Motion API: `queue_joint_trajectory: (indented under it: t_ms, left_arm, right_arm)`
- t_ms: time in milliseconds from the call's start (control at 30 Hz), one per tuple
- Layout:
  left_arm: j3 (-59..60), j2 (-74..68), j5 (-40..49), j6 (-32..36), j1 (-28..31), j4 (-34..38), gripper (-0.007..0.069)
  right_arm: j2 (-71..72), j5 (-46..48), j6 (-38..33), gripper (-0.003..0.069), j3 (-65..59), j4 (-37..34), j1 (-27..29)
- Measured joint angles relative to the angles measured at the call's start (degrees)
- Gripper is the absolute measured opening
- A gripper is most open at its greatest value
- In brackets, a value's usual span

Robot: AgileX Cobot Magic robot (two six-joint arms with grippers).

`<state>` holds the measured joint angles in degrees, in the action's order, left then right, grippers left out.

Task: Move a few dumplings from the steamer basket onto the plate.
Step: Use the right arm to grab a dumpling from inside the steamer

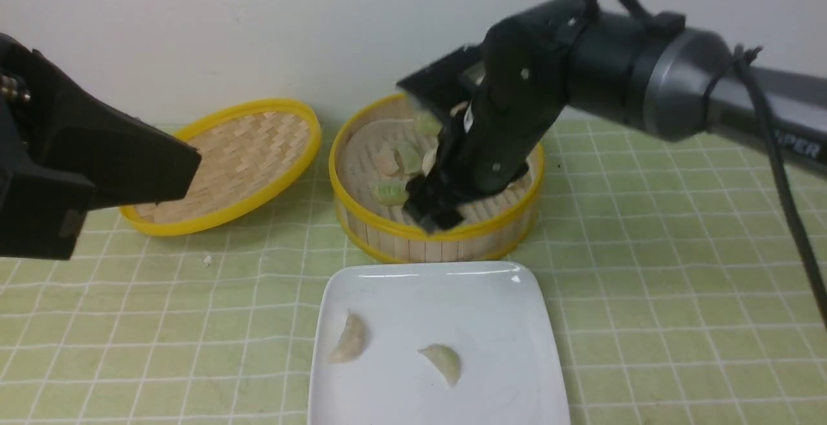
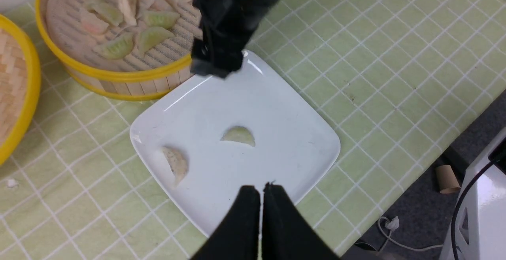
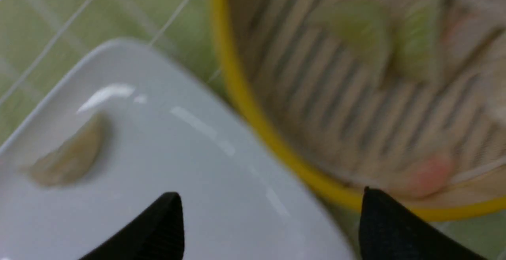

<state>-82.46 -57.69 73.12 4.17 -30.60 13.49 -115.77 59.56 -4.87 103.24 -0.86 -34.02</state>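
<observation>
The steamer basket [image 1: 446, 239] stands behind the plate [image 1: 452, 296] and holds several dumplings [image 1: 391, 191]. Two dumplings lie on the plate, a cream one [image 1: 351, 338] and a pale green one [image 1: 442, 362]. My right gripper [image 1: 433, 213] hangs open and empty over the basket's front rim, near the plate's far edge. In the right wrist view its fingers [image 3: 170, 220] straddle the plate [image 3: 158, 153] and the yellow basket rim [image 3: 237, 90]. My left gripper [image 1: 187, 166] is raised at the left. In the left wrist view it [image 2: 261, 191] is shut and empty.
The shallow woven lid [image 1: 239, 160] lies left of the basket. A green checked cloth [image 1: 646, 283] covers the table. In the left wrist view the table edge drops to dark floor with a cardboard roll [image 2: 444, 179] and a white stand [image 2: 482, 212].
</observation>
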Motion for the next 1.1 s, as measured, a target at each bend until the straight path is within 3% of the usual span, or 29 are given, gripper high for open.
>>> queue_joint_trajectory:
  t_ms: [300, 500, 667, 800, 1000, 1100]
  left_arm:
    - [0.0, 0.0, 0.0, 0.0, 0.0, 0.0, -0.0006]
    - [0.0, 0.0, 0.0, -0.1, 0.0, 0.0, -0.0006]
    - [0.0, 0.0, 0.0, -0.1, 0.0, 0.0, -0.0006]
    - [0.0, 0.0, 0.0, -0.2, 0.0, 0.0, -0.0006]
    - [0.0, -0.1, 0.0, -0.3, 0.0, -0.2, -0.0006]
    - [0.0, -0.1, 0.0, -0.4, 0.0, -0.2, -0.0006]
  right_arm:
    - [-13.8, -0.4, -7.4, 0.0543, 17.2, 0.5, 9.0]
    - [-20.6, -1.1, -8.8, 0.054, 21.1, 0.9, 9.5]
    - [-23.7, -1.5, -9.3, 0.049, 21.8, 0.4, 9.5]
    - [-23.9, -1.5, -7.9, 0.0396, 22.0, 0.4, 9.5]
    - [-23.9, -1.3, -6.8, 0.0111, 22.5, 2.2, 9.5]
    - [-23.9, -0.9, -4.5, 0.0051, 22.5, 4.3, 9.5]
